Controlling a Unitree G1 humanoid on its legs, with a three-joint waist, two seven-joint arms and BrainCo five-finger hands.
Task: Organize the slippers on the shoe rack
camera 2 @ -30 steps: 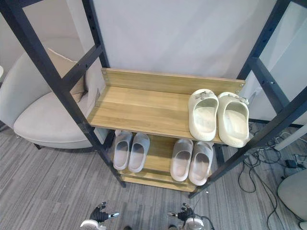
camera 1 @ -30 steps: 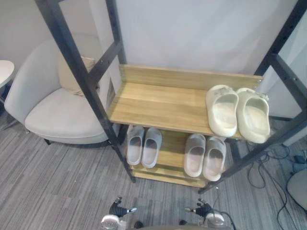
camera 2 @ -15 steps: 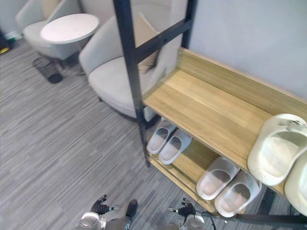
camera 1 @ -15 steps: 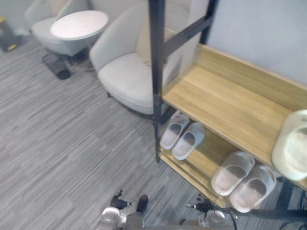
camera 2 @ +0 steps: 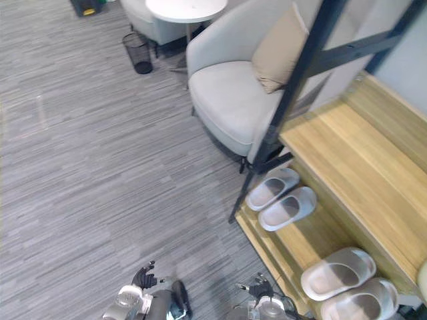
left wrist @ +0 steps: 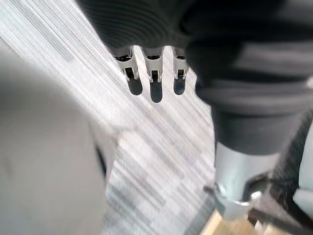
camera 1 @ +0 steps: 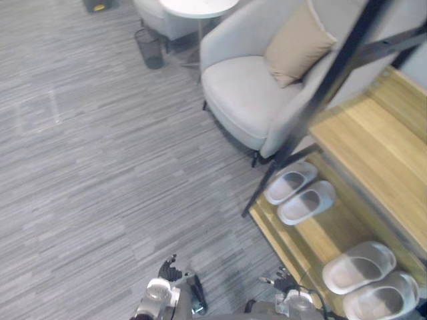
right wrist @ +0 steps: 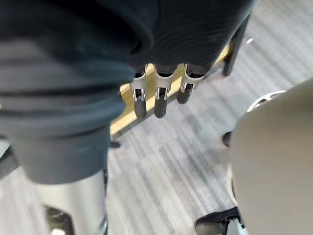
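Grey striped carpet (camera 1: 100, 167); armchair (camera 1: 243, 97) beside wooden shoe rack (camera 1: 373, 143); round table (camera 1: 199, 5) behind.

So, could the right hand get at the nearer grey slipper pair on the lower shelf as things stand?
Probably yes: the right hand hangs open by the lower shelf, with nothing between it and the nearer grey slipper pair.

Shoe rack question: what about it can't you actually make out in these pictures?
Upper shelf: cut off by the right edge in both eye views, so its far end is unseen.
Nearest grey slipper: clipped by the left eye view's bottom edge.
Black post: hides the shelf corner behind it, right eye view.
Left hand, right hand: too small in the eye views.
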